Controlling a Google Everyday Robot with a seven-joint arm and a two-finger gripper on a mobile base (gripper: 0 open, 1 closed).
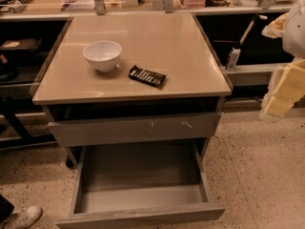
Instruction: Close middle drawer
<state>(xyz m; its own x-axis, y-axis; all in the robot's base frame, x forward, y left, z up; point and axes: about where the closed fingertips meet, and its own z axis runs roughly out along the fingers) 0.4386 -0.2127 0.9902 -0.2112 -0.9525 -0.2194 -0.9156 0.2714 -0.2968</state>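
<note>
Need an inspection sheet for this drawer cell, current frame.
Surface: cabinet top, beige, glossy.
Job's things: middle drawer pulled far out.
Clutter: white bowl and dark snack bar on top, apart; scratched drawer above, slightly out.
Grippers: pincer at right edge, beside the cabinet, clear of both drawers.
Cables: some dark ones behind.
Surroundings: speckled floor; shoe lower left; shelves behind.
</note>
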